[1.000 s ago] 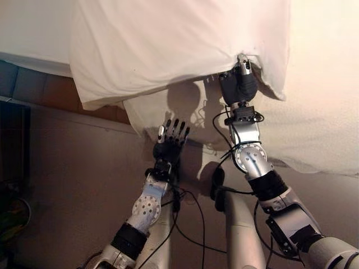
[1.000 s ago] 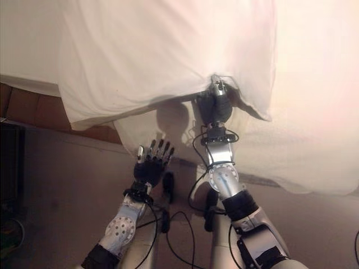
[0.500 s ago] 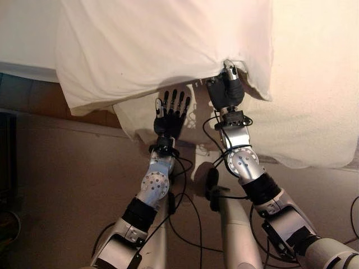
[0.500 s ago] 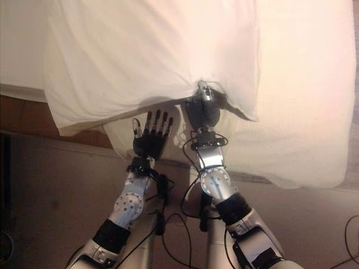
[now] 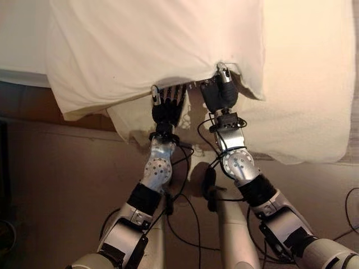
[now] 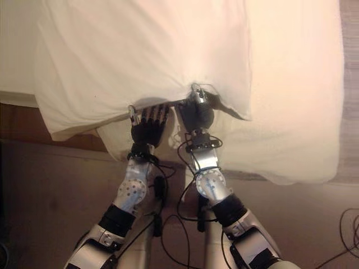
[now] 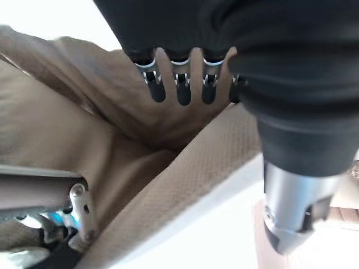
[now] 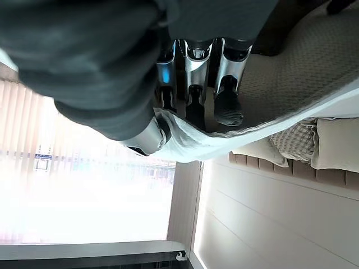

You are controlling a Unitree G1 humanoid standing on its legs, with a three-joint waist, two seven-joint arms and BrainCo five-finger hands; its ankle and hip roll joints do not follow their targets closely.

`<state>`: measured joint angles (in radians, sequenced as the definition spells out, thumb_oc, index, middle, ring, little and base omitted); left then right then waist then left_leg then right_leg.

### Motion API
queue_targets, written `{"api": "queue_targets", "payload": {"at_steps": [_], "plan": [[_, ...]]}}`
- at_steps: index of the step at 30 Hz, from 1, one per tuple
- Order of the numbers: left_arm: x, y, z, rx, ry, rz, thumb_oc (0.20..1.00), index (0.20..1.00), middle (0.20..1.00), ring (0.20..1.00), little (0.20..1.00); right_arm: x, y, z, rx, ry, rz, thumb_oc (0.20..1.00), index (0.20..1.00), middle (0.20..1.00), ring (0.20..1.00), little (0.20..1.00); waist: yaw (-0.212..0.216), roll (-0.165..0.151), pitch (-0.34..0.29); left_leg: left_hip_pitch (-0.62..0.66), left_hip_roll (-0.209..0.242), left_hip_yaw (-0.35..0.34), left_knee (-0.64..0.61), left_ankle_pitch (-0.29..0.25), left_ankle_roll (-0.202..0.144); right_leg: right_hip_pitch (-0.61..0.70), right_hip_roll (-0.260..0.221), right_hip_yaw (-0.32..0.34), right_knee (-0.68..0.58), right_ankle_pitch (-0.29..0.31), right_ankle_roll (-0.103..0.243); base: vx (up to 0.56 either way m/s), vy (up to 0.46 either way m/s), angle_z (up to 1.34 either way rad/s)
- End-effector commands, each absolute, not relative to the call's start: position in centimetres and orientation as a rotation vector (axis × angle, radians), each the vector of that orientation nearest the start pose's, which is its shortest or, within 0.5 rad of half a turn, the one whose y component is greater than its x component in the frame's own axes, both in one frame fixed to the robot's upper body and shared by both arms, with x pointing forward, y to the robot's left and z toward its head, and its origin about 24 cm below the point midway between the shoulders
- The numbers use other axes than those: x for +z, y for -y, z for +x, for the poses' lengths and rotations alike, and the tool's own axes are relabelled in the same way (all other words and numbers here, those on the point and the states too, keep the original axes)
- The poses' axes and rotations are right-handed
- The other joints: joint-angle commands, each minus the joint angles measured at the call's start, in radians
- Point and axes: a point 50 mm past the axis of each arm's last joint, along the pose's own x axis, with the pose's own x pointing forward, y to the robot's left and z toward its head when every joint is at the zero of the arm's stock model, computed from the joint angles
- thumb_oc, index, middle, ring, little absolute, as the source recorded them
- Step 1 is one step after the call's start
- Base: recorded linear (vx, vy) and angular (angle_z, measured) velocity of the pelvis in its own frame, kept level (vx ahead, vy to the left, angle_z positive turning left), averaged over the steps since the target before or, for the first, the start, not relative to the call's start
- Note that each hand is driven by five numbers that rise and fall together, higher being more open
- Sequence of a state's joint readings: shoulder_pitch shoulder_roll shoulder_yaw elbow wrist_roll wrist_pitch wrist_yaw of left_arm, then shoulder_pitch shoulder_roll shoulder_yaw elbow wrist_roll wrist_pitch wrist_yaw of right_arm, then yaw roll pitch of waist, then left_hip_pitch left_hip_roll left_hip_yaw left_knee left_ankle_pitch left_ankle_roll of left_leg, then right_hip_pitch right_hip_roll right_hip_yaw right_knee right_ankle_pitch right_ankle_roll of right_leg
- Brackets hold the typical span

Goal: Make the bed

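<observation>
Looking down from the head, I see my right hand [image 5: 219, 92] pinching the near edge of the white sheet [image 5: 151, 45], thumb on top and fingers curled under the hem, lifting it off the blanket [image 5: 303, 112] that hangs over the bed's side. My left hand [image 5: 167, 109] sits just beside it, fingers straight and spread, tips slipped under the raised edge, nothing gripped. Brown floor [image 5: 67, 179] lies below.

You have no readable text, label, number or sign here: the white cover [image 5: 151, 45] hanging over the bed edge is plain, and so is everything around it.
</observation>
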<state>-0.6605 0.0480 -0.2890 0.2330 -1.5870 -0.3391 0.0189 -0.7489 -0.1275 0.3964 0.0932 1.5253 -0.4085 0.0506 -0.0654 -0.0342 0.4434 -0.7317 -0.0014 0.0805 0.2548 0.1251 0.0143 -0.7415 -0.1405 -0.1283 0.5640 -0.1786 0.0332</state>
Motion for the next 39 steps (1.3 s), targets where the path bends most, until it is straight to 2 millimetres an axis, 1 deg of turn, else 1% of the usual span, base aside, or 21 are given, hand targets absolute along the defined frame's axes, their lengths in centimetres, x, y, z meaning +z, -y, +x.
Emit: {"api": "queue_targets", "payload": {"at_steps": [1, 2, 3, 8, 9, 10, 12, 13, 14, 15, 16, 17, 18, 19, 20, 21, 25, 26, 29, 34, 39], "plan": [[17.5, -5.6, 34.9, -0.340, 0.210, -1.486, 1.000, 1.000, 1.000, 1.000, 1.000, 24.7, 4.7, 30.0, 0.796, 0.585, 1.348, 0.200, 0.200, 0.200, 0.200, 0.200, -0.011, 0.016, -0.089, 0.015, -0.021, 0.028, 0.087, -0.158, 0.022, -0.022, 0.039, 0.028, -0.154, 0.190, 0.055, 0.08, 0.003, -0.03], [17.2, -5.7, 35.1, -0.312, 0.196, -1.496, 1.000, 1.000, 1.000, 1.000, 1.000, 24.6, 4.7, 30.0, 0.793, 0.579, 1.348, 0.200, 0.200, 0.200, 0.200, 0.200, -0.010, 0.018, -0.091, 0.030, -0.020, 0.020, 0.084, -0.180, 0.016, -0.012, 0.042, 0.033, -0.149, 0.168, 0.064, 0.00, 0.008, -0.05], [17.2, -5.8, 35.2, -0.284, 0.192, -1.505, 1.000, 1.000, 1.000, 1.000, 1.000, 24.6, 4.7, 30.0, 0.794, 0.577, 1.346, 0.200, 0.200, 0.200, 0.200, 0.200, -0.013, 0.018, -0.085, 0.017, -0.021, 0.027, 0.088, -0.159, 0.021, -0.021, 0.039, 0.029, -0.152, 0.189, 0.056, -0.01, 0.009, -0.06], [17.7, -6.1, 35.7, -0.252, 0.208, -1.518, 1.000, 1.000, 1.000, 1.000, 1.000, 24.3, 4.7, 30.0, 0.788, 0.561, 1.338, 0.200, 0.200, 0.200, 0.200, 0.200, -0.017, 0.017, -0.088, 0.010, -0.019, 0.028, 0.093, -0.158, 0.020, -0.026, 0.037, 0.030, -0.150, 0.192, 0.056, -0.01, 0.002, -0.01], [17.9, -6.2, 35.7, -0.255, 0.216, -1.519, 1.000, 1.000, 1.000, 1.000, 1.000, 24.2, 4.8, 30.0, 0.786, 0.561, 1.338, 0.200, 0.200, 0.200, 0.200, 0.200, -0.017, 0.019, -0.093, 0.020, -0.018, 0.020, 0.095, -0.181, 0.014, -0.017, 0.040, 0.035, -0.145, 0.171, 0.063, 0.00, 0.000, 0.00], [18.1, -6.2, 35.7, -0.256, 0.223, -1.525, 1.000, 1.000, 1.000, 1.000, 1.000, 24.1, 4.8, 30.0, 0.783, 0.557, 1.338, 0.200, 0.200, 0.200, 0.200, 0.200, -0.019, 0.017, -0.089, 0.009, -0.017, 0.029, 0.096, -0.161, 0.018, -0.026, 0.037, 0.029, -0.149, 0.189, 0.055, 0.00, 0.000, 0.00], [19.1, -6.6, 35.9, -0.261, 0.269, -1.528, 1.000, 1.000, 1.000, 1.000, 1.000, 23.9, 4.8, 30.1, 0.780, 0.550, 1.337, 0.200, 0.200, 0.200, 0.200, 0.200, -0.022, 0.016, -0.090, 0.008, -0.015, 0.032, 0.100, -0.162, 0.016, -0.027, 0.037, 0.030, -0.148, 0.189, 0.056, -0.01, -0.002, -0.02], [19.1, -6.6, 35.9, -0.260, 0.268, -1.528, 1.000, 1.000, 1.000, 1.000, 1.000, 23.9, 4.8, 30.1, 0.779, 0.549, 1.337, 0.200, 0.200, 0.200, 0.200, 0.200, -0.021, 0.018, -0.095, 0.019, -0.015, 0.023, 0.098, -0.182, 0.011, -0.018, 0.041, 0.035, -0.145, 0.170, 0.064, 0.07, 0.005, -0.02], [19.5, -6.6, 35.9, -0.263, 0.282, -1.531, 1.000, 1.000, 1.000, 1.000, 1.000, 23.8, 4.8, 30.1, 0.779, 0.543, 1.334, 0.200, 0.200, 0.200, 0.200, 0.200, -0.021, 0.018, -0.096, 0.020, -0.015, 0.023, 0.098, -0.183, 0.010, -0.017, 0.040, 0.036, -0.145, 0.170, 0.064, 0.00, 0.000, 0.00], [19.6, -6.6, 36.0, -0.264, 0.283, -1.531, 1.000, 1.000, 1.000, 1.000, 1.000, 23.8, 4.8, 30.1, 0.780, 0.544, 1.334, 0.200, 0.200, 0.200, 0.200, 0.200, -0.023, 0.016, -0.091, 0.008, -0.015, 0.032, 0.100, -0.162, 0.016, -0.027, 0.037, 0.030, -0.148, 0.189, 0.056, 0.00, 0.000, 0.00], [19.9, -6.7, 36.0, -0.267, 0.292, -1.529, 1.000, 1.000, 1.000, 1.000, 1.000, 23.8, 4.8, 30.2, 0.776, 0.544, 1.334, 0.200, 0.200, 0.200, 0.200, 0.200, -0.023, 0.018, -0.097, 0.019, -0.014, 0.024, 0.099, -0.183, 0.010, -0.017, 0.041, 0.036, -0.145, 0.171, 0.064, -0.08, 0.004, 0.02], [21.0, -6.9, 36.2, -0.277, 0.327, -1.523, 1.000, 1.000, 1.000, 1.000, 1.000, 23.6, 4.8, 30.2, 0.773, 0.538, 1.334, 0.200, 0.200, 0.200, 0.200, 0.200, -0.026, 0.014, -0.095, 0.006, -0.013, 0.033, 0.105, -0.165, 0.016, -0.028, 0.038, 0.030, -0.145, 0.189, 0.057, 0.06, 0.009, 0.01], [21.3, -7.1, 36.3, -0.273, 0.340, -1.518, 1.000, 1.000, 1.000, 1.000, 1.000, 23.5, 4.8, 30.3, 0.772, 0.534, 1.335, 0.200, 0.200, 0.200, 0.200, 0.200, -0.025, 0.015, -0.102, 0.015, -0.012, 0.025, 0.105, -0.185, 0.010, -0.020, 0.042, 0.037, -0.141, 0.171, 0.064, 0.00, 0.000, 0.00], [21.8, -7.2, 36.4, -0.273, 0.354, -1.517, 1.000, 1.000, 1.000, 1.000, 1.000, 23.5, 4.8, 30.3, 0.770, 0.530, 1.336, 0.200, 0.200, 0.200, 0.200, 0.200, -0.027, 0.014, -0.104, 0.015, -0.011, 0.025, 0.106, -0.187, 0.010, -0.020, 0.043, 0.038, -0.142, 0.170, 0.063, 0.00, 0.000, 0.00], [21.8, -7.2, 36.5, -0.274, 0.355, -1.517, 1.000, 1.000, 1.000, 1.000, 1.000, 23.5, 4.8, 30.3, 0.772, 0.531, 1.335, 0.200, 0.200, 0.200, 0.200, 0.200, -0.029, 0.012, -0.098, 0.004, -0.011, 0.034, 0.108, -0.167, 0.015, -0.029, 0.040, 0.032, -0.144, 0.188, 0.056, -0.08, 0.000, -0.03], [22.8, -7.6, 36.6, -0.277, 0.393, -1.506, 1.000, 1.000, 1.000, 1.000, 1.000, 23.5, 4.9, 30.4, 0.769, 0.533, 1.330, 0.200, 0.200, 0.200, 0.200, 0.200, -0.031, 0.011, -0.102, 0.001, -0.010, 0.035, 0.109, -0.165, 0.014, -0.031, 0.041, 0.033, -0.145, 0.191, 0.056, -0.08, -0.001, -0.01], [23.8, -8.5, 36.7, -0.275, 0.445, -1.492, 1.000, 1.000, 1.000, 1.000, 1.000, 23.3, 5.1, 30.4, 0.764, 0.533, 1.323, 0.200, 0.200, 0.200, 0.200, 0.200, -0.033, 0.009, -0.106, 0.003, -0.009, 0.036, 0.106, -0.166, 0.014, -0.030, 0.041, 0.034, -0.148, 0.191, 0.058, 0.00, 0.000, 0.00], [24.7, -9.2, 36.6, -0.274, 0.494, -1.487, 1.000, 1.000, 1.000, 1.000, 1.000, 23.3, 5.3, 30.5, 0.757, 0.536, 1.319, 0.200, 0.200, 0.200, 0.200, 0.200, -0.034, 0.010, -0.109, 0.003, -0.008, 0.037, 0.107, -0.167, 0.014, -0.032, 0.042, 0.036, -0.146, 0.190, 0.058, 0.00, 0.000, 0.00], [25.7, -10.4, 36.6, -0.253, 0.551, -1.458, 1.000, 1.000, 1.000, 1.000, 1.000, 23.1, 5.5, 30.5, 0.752, 0.535, 1.309, 0.200, 0.200, 0.200, 0.200, 0.200, -0.035, 0.012, -0.110, 0.003, -0.007, 0.039, 0.110, -0.168, 0.012, -0.030, 0.043, 0.036, -0.147, 0.191, 0.059, 0.00, 0.000, 0.00], [26.9, -13.8, 37.0, -0.144, 0.635, -1.383, 1.000, 1.000, 1.000, 1.000, 1.000, 22.7, 6.2, 30.7, 0.728, 0.527, 1.293, 0.200, 0.200, 0.200, 0.200, 0.200, -0.036, 0.016, -0.112, 0.004, -0.005, 0.041, 0.113, -0.169, 0.011, -0.027, 0.043, 0.036, -0.147, 0.189, 0.059, 0.00, 0.000, 0.00], [27.3, -18.7, 37.1, 0.035, 0.711, -1.257, 1.000, 1.000, 1.000, 1.000, 1.000, 22.1, 7.4, 30.6, 0.686, 0.531, 1.261, 0.200, 0.200, 0.200, 0.200, 0.200, -0.031, 0.025, -0.113, 0.007, -0.005, 0.040, 0.114, -0.168, 0.008, -0.022, 0.041, 0.033, -0.148, 0.188, 0.060, 0.00, 0.000, 0.00]]}}
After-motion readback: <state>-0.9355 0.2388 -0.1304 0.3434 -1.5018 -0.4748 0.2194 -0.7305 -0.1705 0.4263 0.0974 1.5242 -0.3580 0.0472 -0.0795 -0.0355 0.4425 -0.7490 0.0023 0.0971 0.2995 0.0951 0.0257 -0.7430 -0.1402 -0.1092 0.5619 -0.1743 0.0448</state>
